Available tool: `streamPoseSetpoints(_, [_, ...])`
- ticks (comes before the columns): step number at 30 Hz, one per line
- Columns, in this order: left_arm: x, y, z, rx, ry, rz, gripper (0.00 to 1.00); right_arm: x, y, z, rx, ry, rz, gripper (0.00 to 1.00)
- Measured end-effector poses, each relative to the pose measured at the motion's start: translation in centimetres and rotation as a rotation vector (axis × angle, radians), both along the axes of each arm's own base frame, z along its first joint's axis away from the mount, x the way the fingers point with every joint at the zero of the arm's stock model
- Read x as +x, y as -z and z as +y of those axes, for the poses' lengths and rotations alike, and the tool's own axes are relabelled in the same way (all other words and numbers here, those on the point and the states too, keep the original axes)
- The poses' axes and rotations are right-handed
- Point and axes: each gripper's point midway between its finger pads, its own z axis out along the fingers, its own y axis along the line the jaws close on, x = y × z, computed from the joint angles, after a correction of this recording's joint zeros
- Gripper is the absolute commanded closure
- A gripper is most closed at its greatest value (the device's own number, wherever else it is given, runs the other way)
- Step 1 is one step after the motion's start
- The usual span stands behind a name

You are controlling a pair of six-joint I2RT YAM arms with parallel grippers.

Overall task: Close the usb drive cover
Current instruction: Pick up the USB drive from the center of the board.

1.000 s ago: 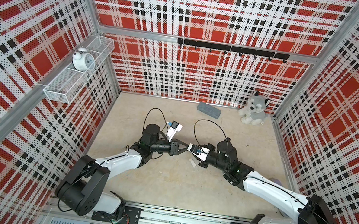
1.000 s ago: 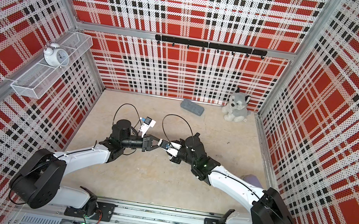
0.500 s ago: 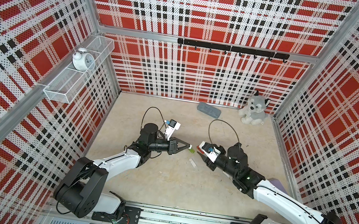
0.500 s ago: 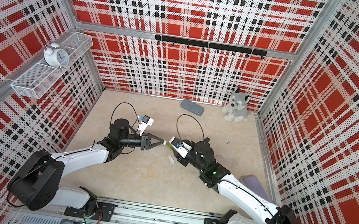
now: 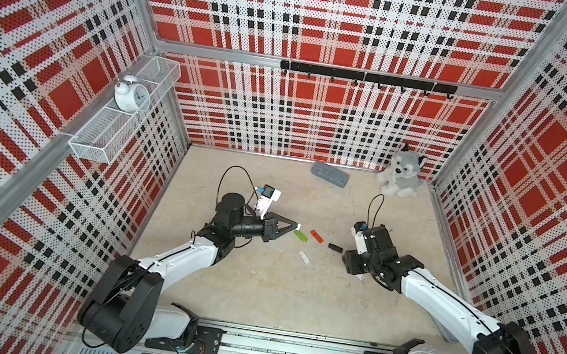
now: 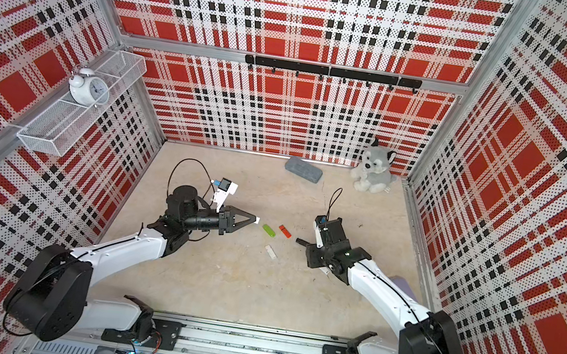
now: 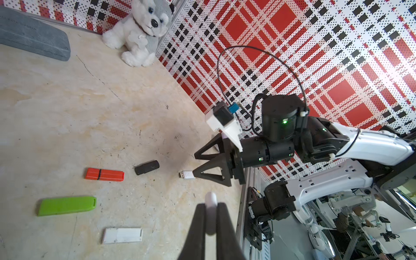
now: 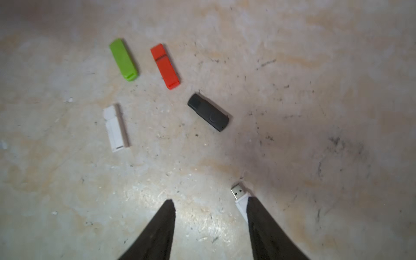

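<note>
Left of centre in a top view, the left end effector (image 5: 294,225) pinches the white cover (image 7: 211,199). Right of centre, the right end effector (image 8: 209,200) is spread, the usb drive (image 8: 239,195) on the counter (image 8: 67,180) beside one finger.

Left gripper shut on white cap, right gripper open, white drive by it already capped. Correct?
Not capped: the right wrist view shows the white drive with metal plug bare. The left gripper is shut on the white cap, the right gripper open.
</note>
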Motion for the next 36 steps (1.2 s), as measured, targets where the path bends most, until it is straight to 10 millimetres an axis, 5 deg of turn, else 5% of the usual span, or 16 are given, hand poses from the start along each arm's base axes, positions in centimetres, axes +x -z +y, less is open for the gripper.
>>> streamPoseSetpoints(8, [0.0,0.1,0.1,0.008,0.0,-0.01,1.0,-0.7,3.6,-2.5,-0.084,0.082,0.181,0.43])
streamPoseSetpoints(19, [0.2,0.2,0.5,0.015,-0.006,-0.013,1.0,-0.8,6.4,-2.8,-0.139,0.088,0.287,0.47])
streamPoseSetpoints(30, [0.5,0.2,1.1,0.015,-0.015,-0.017,1.0,-1.1,6.6,-2.9,-0.134,0.117,0.305,0.7])
streamPoseSetpoints(36, [0.5,0.2,1.1,0.016,-0.014,-0.019,1.0,-1.5,6.7,-3.0,-0.152,0.127,0.313,0.69])
